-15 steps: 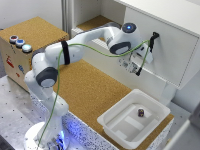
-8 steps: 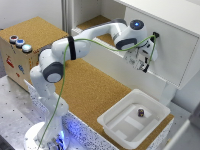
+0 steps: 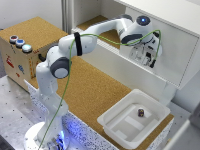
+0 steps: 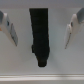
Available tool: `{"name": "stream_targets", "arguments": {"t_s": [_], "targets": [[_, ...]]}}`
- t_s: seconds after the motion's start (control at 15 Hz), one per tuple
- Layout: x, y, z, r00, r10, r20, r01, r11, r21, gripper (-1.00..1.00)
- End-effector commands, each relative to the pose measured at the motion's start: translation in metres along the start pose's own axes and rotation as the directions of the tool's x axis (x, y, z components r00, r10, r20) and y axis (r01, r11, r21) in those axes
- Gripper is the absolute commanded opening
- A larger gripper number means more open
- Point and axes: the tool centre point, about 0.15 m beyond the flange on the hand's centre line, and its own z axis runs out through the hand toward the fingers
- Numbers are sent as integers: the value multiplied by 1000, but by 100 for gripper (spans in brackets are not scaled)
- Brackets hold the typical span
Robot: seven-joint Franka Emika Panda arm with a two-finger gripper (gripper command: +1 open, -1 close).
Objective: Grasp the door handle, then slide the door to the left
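The door (image 3: 172,50) is a large, flat, plain white panel standing upright at the exterior view's right, set in the cabinet front above the cork-topped table (image 3: 100,85). The door handle (image 4: 40,35) is a slim black bar fixed to it, running vertically. In the wrist view its lower end is rounded, and it stands out dark against the white panel around it.

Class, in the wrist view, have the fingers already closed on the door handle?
No. The handle stands between the two fingers, with white door showing on both sides.
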Motion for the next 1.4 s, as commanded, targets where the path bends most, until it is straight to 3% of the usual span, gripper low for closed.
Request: {"name": "stream_targets", "arguments": {"t_s": [0.0, 0.07, 0.53, 1.33], "targets": [[9, 2, -2, 1000, -22, -10, 22, 1000, 21, 100], [10, 3, -2, 1000, -16, -18, 16, 1000, 5, -100], [12, -4, 10, 999, -21, -48, 16, 994, -104, -100], [6, -21, 24, 997, 2, -83, -11, 994, -111, -100]]}}
